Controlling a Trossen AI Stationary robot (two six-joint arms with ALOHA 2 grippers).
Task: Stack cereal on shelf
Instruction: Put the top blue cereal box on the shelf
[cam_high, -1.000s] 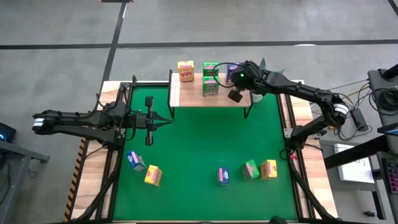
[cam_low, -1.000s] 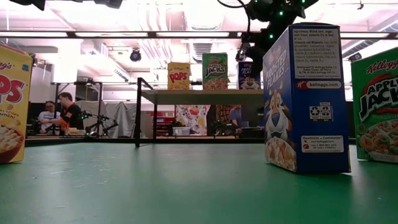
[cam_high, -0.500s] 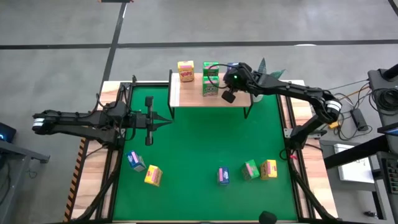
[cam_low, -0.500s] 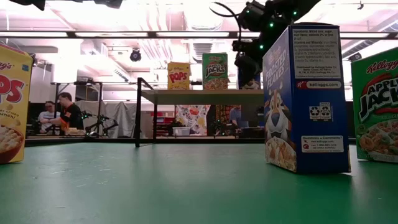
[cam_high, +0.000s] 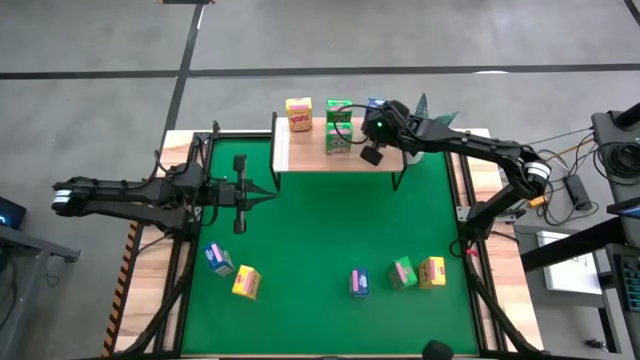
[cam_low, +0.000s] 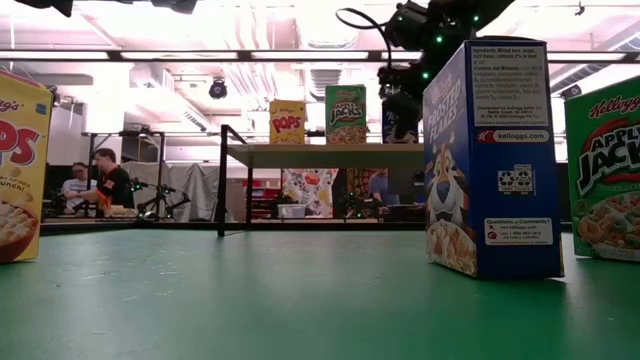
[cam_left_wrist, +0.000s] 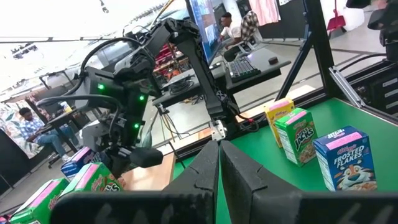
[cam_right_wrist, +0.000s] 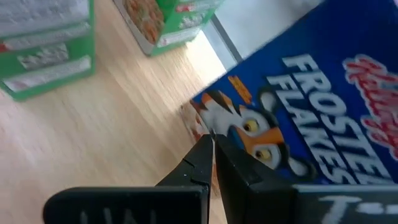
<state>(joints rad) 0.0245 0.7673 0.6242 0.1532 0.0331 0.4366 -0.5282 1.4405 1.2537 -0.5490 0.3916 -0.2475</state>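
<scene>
Clearly, the blue box (cam_right_wrist: 298, 118) on the shelf (cam_right_wrist: 112, 143) reads "Frosted Flakes". The right claw (cam_right_wrist: 211, 146) is fully closed, holds nothing, its tips at this box's front. The left claw (cam_left_wrist: 219, 152) is closed and empty too.

Two dark, slender, jointed arms are showing in the high view, each built of black tubular links. The left arm (cam_high: 150, 193) is wearing a white band near its outer end, and its black two-finger gripper (cam_high: 272, 193) is tapering to a narrow tip. The right arm (cam_high: 470, 148) is carrying a white collar at its elbow and trailing black cables. Small green indicator lights are glowing on the right arm's wrist housing (cam_low: 430, 25), and a looping black cable is arching above it. The right gripper's dark wedge-shaped fingers (cam_right_wrist: 208, 163) are narrowing to thin tips.
</scene>
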